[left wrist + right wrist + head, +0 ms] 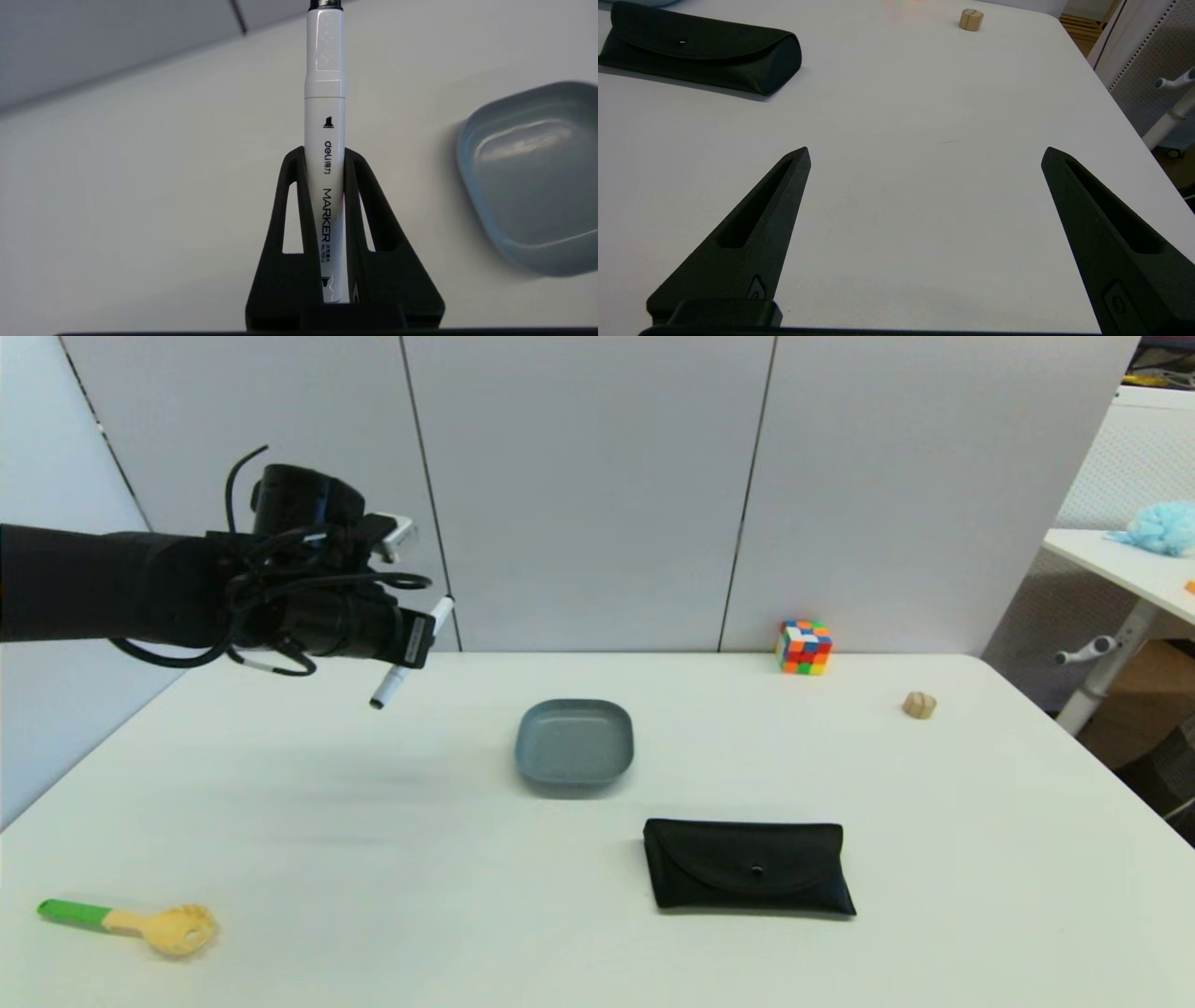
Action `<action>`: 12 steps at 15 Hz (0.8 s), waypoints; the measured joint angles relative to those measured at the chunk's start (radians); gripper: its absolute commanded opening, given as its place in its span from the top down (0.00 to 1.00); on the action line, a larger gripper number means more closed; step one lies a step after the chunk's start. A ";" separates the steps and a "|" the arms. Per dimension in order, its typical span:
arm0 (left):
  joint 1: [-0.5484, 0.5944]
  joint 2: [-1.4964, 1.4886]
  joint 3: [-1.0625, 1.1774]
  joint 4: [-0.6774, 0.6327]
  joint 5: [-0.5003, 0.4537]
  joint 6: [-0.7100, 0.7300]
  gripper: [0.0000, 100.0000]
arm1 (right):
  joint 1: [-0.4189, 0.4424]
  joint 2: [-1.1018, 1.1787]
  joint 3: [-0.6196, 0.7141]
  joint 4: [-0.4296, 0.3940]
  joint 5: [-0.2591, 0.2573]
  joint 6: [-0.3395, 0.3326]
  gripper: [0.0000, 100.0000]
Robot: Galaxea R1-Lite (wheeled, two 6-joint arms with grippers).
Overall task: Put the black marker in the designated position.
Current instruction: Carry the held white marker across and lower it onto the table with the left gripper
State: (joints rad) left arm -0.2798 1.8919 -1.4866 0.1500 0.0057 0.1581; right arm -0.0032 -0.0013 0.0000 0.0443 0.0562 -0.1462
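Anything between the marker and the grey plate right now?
Nothing visible. The left hand holds the black marker in the air, left of the grey plate; only bare table lies between them.

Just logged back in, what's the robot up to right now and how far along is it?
The left gripper is shut on the black marker, holding it in the air above the table, to the robot's left of the grey plate. The marker has not been set down anywhere yet. The right gripper is open and idle over the table's right side, near the black pouch. The spoon-fork lies untouched at the front left.
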 measured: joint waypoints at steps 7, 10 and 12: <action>-0.073 0.234 -0.362 0.044 -0.143 0.477 1.00 | 0.000 0.000 0.000 0.000 0.000 0.000 0.00; -0.078 0.331 -0.459 0.069 -0.266 0.625 1.00 | 0.000 0.000 0.000 0.000 0.000 0.000 0.00; -0.093 0.371 -0.477 0.073 -0.323 0.639 1.00 | 0.000 0.000 0.000 0.000 0.000 0.000 0.00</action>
State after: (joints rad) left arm -0.3728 2.2626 -1.9632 0.2228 -0.3174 0.7966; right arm -0.0032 -0.0013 0.0000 0.0443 0.0557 -0.1462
